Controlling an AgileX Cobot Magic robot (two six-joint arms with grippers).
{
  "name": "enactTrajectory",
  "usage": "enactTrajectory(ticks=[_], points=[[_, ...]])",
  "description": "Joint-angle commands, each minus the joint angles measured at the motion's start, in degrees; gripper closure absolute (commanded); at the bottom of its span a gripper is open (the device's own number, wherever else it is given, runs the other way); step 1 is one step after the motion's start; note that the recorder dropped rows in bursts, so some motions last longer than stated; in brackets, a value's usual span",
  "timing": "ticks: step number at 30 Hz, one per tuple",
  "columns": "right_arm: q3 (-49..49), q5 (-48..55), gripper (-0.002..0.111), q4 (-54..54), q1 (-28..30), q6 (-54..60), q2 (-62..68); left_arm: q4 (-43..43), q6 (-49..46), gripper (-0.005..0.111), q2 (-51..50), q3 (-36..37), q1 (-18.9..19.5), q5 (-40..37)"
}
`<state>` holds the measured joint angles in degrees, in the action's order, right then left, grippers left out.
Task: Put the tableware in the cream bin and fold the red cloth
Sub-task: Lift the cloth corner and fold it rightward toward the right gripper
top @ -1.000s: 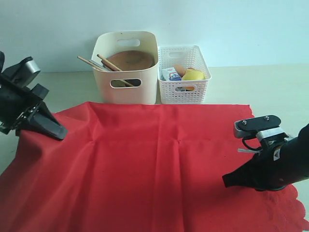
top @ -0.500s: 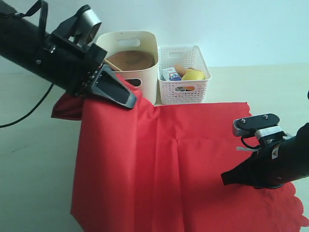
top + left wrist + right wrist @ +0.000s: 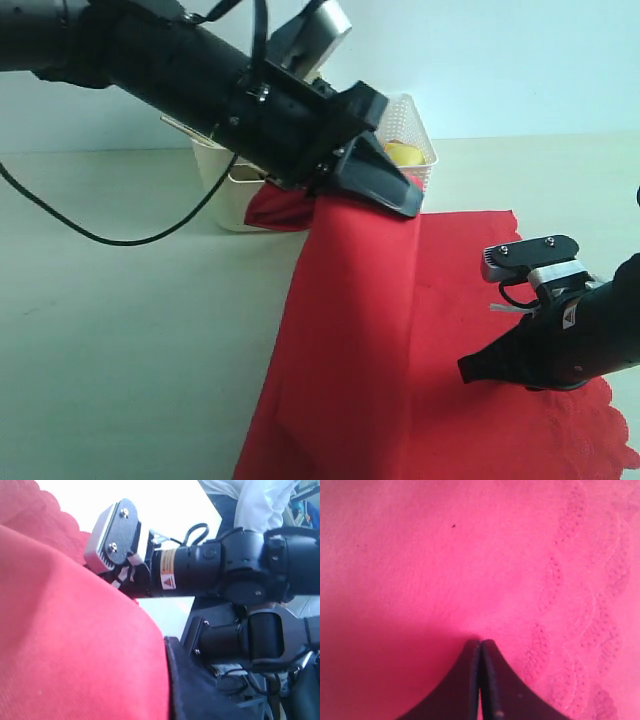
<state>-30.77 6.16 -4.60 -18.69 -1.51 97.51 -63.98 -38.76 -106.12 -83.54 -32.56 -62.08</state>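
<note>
The red cloth (image 3: 350, 330) is lifted along one side, and its left part hangs in a steep sheet from my left gripper (image 3: 385, 192), which is shut on its edge in front of the bins. In the left wrist view the cloth (image 3: 75, 630) fills the space beside my gripper's dark finger (image 3: 200, 690). My right gripper (image 3: 470, 370) is shut, its tips resting on the flat right part of the cloth (image 3: 445, 555) near the scalloped edge (image 3: 580, 630). The cream bin (image 3: 215, 190) shows only partly behind my left arm. The tableware is hidden except for tips sticking out at the bin's left.
A white lattice basket (image 3: 418, 130) holding a yellow item (image 3: 403, 152) stands behind my left gripper. Bare table (image 3: 130, 340) lies to the left of the cloth. A black cable (image 3: 100, 235) hangs from my left arm above the table.
My left gripper has carried the cloth's left edge up and across to the right, from the table's left side to the middle, uncovering the table there. The right gripper has stayed put.
</note>
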Motion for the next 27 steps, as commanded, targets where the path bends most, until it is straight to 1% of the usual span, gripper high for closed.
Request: enactTrajectory(ticks=[1,3,9,15,20,23,25,27], points=[[0.7,4.5,0.108,0.0,0.1,0.2,1.5,-4.3,0.3,0.107,-3.5,-2.1,-2.1,6.2],[0.7,4.1,0.108,0.5,0.1,0.3,1.5,-5.0,0.3,0.107,-5.3,-2.8,-2.8,9.0],[0.7,3.8,0.108,2.1,0.1,0.0,-2.5,-6.0,0.3,0.107,-9.3,-4.3,-2.8,13.6],[1.7,3.1,0.108,3.3,0.1,-0.1,-11.3,-6.0,0.3,0.107,-11.2,-4.4,-2.8,14.6],[4.0,3.4,0.108,3.6,0.1,-0.3,-21.8,-7.4,-0.2,0.106,-13.1,-4.4,-3.2,14.1],[5.2,4.5,0.108,3.6,0.1,-0.6,-30.4,-9.6,-3.2,0.098,-14.2,-4.9,-4.1,14.2],[5.8,4.7,0.108,3.6,0.1,-1.6,-35.7,-11.6,-5.9,0.087,-15.3,-5.9,-4.8,14.3],[6.6,4.0,0.108,3.6,0.1,-1.6,-41.3,-13.3,-8.5,0.072,-16.6,-7.4,-5.6,14.3]])
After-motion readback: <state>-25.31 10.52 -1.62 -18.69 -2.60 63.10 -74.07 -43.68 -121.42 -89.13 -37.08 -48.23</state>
